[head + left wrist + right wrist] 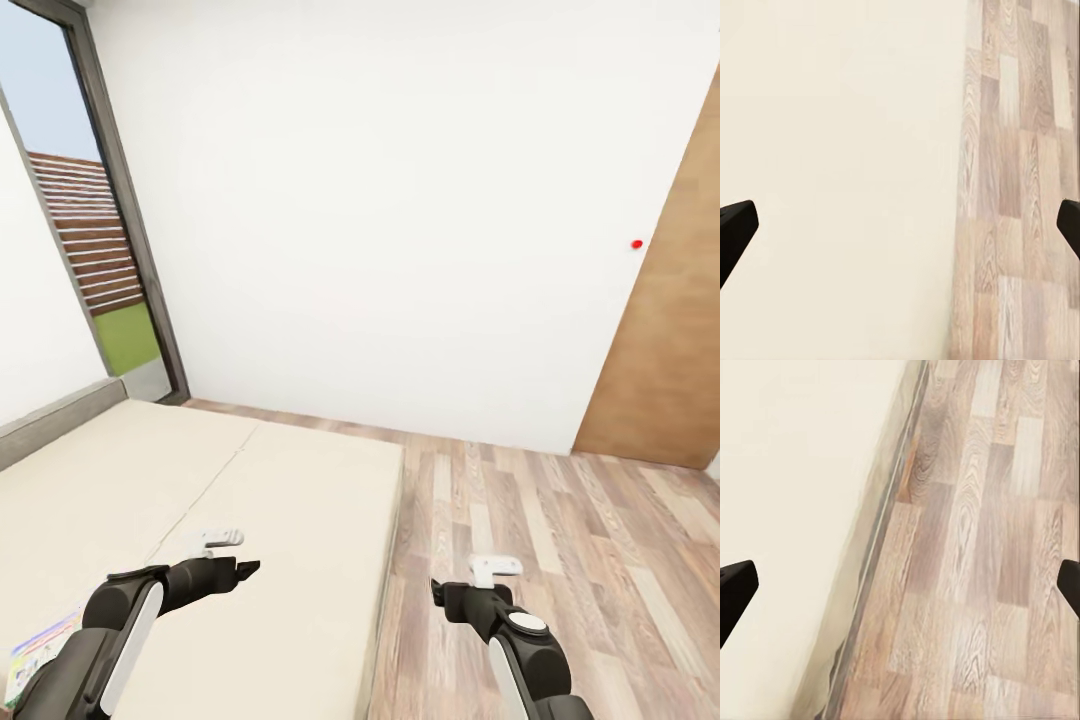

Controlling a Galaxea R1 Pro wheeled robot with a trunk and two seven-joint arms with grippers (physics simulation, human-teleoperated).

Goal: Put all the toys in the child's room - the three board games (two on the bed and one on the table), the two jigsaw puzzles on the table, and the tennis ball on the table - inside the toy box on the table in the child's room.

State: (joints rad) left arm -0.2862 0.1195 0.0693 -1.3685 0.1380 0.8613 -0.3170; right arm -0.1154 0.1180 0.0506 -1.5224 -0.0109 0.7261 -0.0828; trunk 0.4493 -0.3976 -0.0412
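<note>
I'm looking at a plain white wall [400, 200] with a small red dot [637, 243], a tall dark-framed window [95, 230] at left showing sky, slatted fence and grass, a brown wooden panel [670, 350] at right, wood-plank floor [560, 540], and beige bed [200, 500] with grey headboard [50, 425].

The simulated room was evenly and brightly lit, with almost no cast shadows. Daylight showed through the window [95, 240] at the left. The white wall [400, 200] looked flat, without glare. Both wrist views appeared soft, the floor [975, 570] planks slightly blurred.
</note>
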